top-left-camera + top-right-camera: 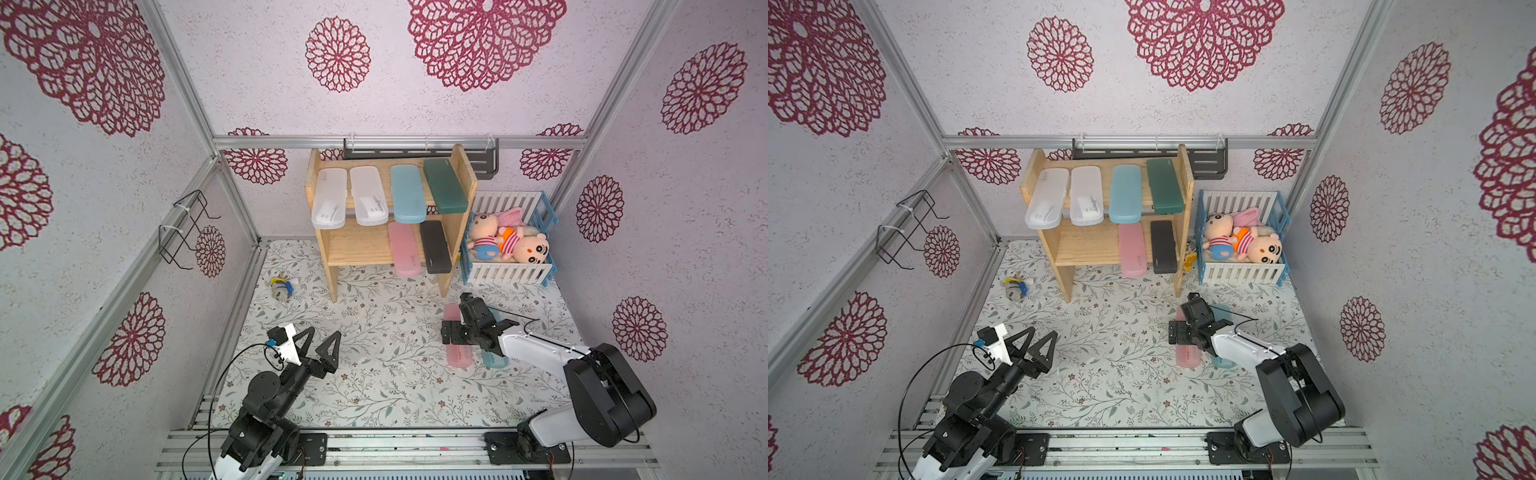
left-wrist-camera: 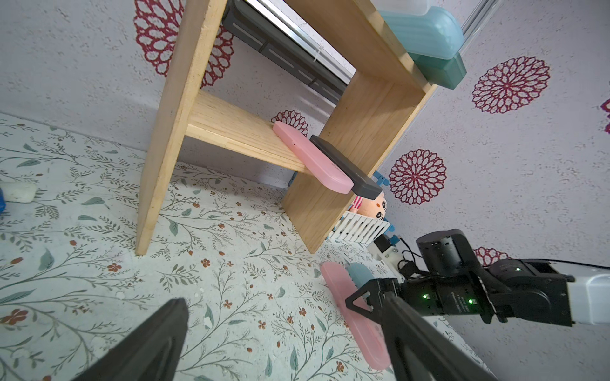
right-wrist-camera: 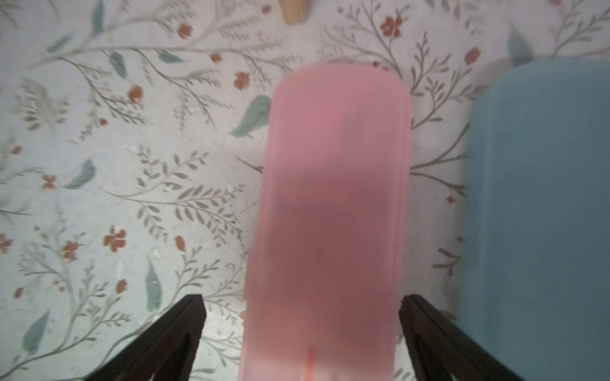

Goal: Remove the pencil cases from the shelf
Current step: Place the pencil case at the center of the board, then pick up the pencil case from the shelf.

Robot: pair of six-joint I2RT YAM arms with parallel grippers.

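The wooden shelf (image 1: pixel 361 245) stands at the back of the table. Its top tier carries two frosted white pencil cases (image 1: pixel 329 198) (image 1: pixel 368 195), a light blue one (image 1: pixel 408 193) and a dark green one (image 1: pixel 444 187). A pink case (image 1: pixel 404 249) and a black case (image 1: pixel 435 246) lie on the lower tier, sticking out over its front edge. Another pink case (image 3: pixel 333 198) lies flat on the table beside a light blue one (image 3: pixel 541 198). My right gripper (image 3: pixel 302 330) is open, a finger on each side of that pink case with a gap showing. At the front left my left gripper (image 1: pixel 325 332) hangs open, holding nothing.
A white-and-blue slatted crate (image 1: pixel 509 272) with plush dolls stands right of the shelf. A small toy (image 1: pixel 282 286) lies on the table left of the shelf's leg. A dark metal rack (image 1: pixel 419 151) hangs on the back wall, a wire rack (image 1: pixel 187 228) on the left wall.
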